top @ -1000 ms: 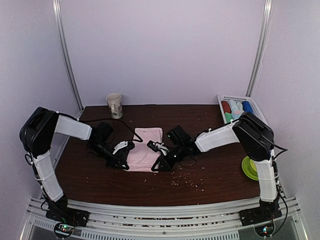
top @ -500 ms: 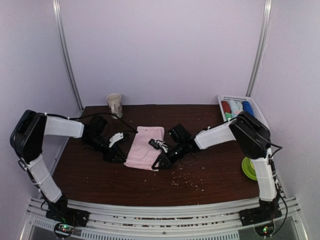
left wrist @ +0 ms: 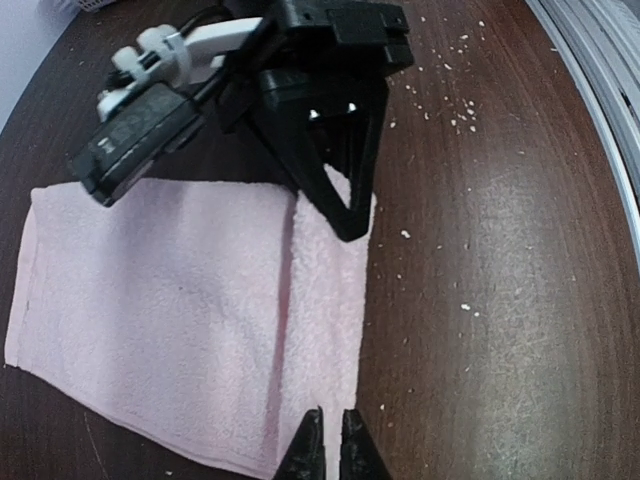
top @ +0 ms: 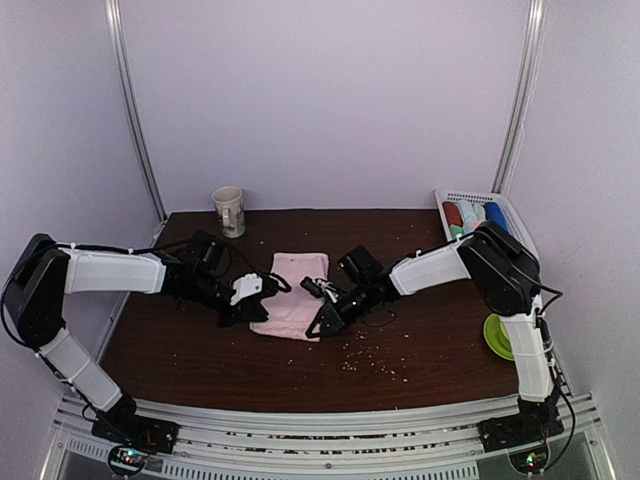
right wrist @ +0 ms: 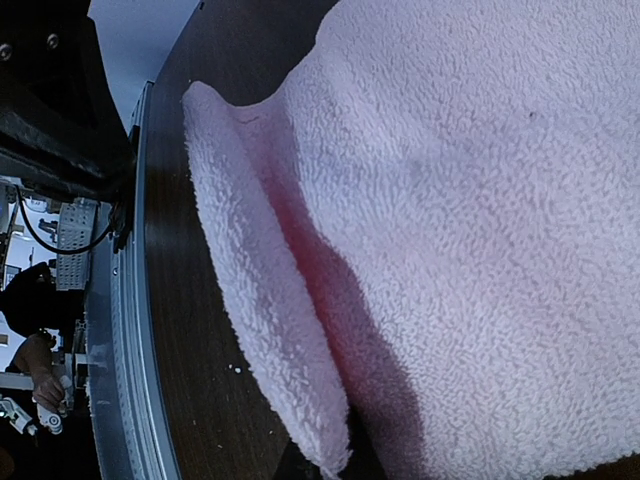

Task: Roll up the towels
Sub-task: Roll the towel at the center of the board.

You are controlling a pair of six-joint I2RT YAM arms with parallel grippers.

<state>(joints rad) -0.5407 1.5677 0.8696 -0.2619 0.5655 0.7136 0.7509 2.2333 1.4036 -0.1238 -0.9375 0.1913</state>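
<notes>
Across dark brown wooden table, folded strip of pale pink terry towel spanning from right gripper, clenched on its end, to left gripper, nearly closed, grasp unclear.

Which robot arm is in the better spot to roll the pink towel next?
Probably the right. The right gripper is shut on the folded-over edge of the pink towel. The left gripper sits at the fold's other end, grip unclear.
</notes>
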